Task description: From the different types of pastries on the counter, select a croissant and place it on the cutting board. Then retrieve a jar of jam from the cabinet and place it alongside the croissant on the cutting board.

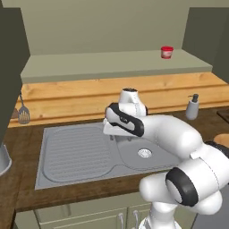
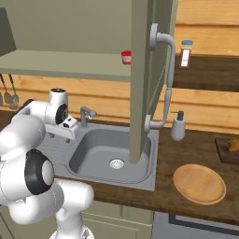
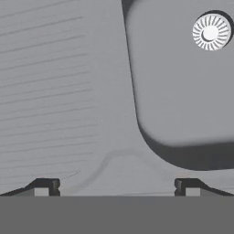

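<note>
Fingers (image 3: 116, 187) spread wide apart, nothing between them, pointing down over the grey sink (image 3: 68, 91): ribbed drainboard on the left of the hand view, basin with round drain (image 3: 210, 32) at upper right. In the left base view the hand sits over the sink (image 1: 71, 152) about where drainboard meets basin, arm folded back toward the base; fingertips themselves visible there just below the hand. Jar of jam (image 1: 167, 52), red top, pale body, stands upright on the open cabinet shelf (image 1: 112, 65), well above the fingers and off to their right, well apart, not touched. Same jar (image 2: 126, 57) in the right base view peeks out at the edge of the open cabinet door (image 2: 142, 84). Croissant (image 2: 233, 145) golden-brown, lies on the cutting board (image 2: 223, 151) at the far right edge of the desk (image 2: 191, 154), far from the fingers, partly cut off by the frame. Round light-wood plate (image 2: 200, 184) on the desk just in front of the board. Soap dispenser (image 2: 178, 126) between sink and board. Blue-capped bottle (image 2: 186, 52) up behind the door handle. Utensils (image 1: 23, 114) hang at far left on the wood backsplash.
</note>
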